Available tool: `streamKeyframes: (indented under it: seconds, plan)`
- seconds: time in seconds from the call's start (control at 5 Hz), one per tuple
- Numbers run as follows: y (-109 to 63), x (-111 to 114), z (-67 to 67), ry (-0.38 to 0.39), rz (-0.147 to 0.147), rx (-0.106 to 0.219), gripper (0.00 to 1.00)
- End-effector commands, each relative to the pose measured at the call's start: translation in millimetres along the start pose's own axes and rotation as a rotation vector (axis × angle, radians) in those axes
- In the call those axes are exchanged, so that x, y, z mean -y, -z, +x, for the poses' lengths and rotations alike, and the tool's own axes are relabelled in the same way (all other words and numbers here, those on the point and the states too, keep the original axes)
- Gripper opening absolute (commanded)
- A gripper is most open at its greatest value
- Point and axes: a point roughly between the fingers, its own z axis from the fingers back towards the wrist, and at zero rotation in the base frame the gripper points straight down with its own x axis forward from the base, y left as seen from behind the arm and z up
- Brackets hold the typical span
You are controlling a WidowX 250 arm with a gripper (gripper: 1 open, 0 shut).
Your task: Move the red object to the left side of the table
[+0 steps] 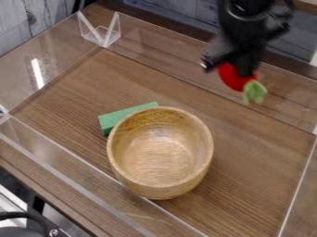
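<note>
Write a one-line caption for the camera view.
Gripper shut on the red object over the far right of the table, wooden bowl and flat green piece nearer the camera.
</note>
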Motion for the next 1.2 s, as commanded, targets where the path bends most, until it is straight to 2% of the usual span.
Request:
streamKeyframes:
  seconds: [0.0, 0.2, 0.4, 0.6, 0.8, 1.0]
  plan:
    - [-4.2, -21, 28.7, -0.006, -0.035, 0.031, 0.0]
    - [10.7, -6, 10.0, 0.028, -0.046, 0.011, 0.0]
    - [12.7, 1, 7.2, -0.066, -0.027, 0.051, 0.0]
    - [12.8, 14, -1.9, -0.134, -0.018, 0.069, 0.0]
    - [6.3, 20, -5.4, -0.151, -0.018, 0.065, 0.0]
    - [-8.2, 21, 4.2, -0.194, -0.019, 0.063, 0.0]
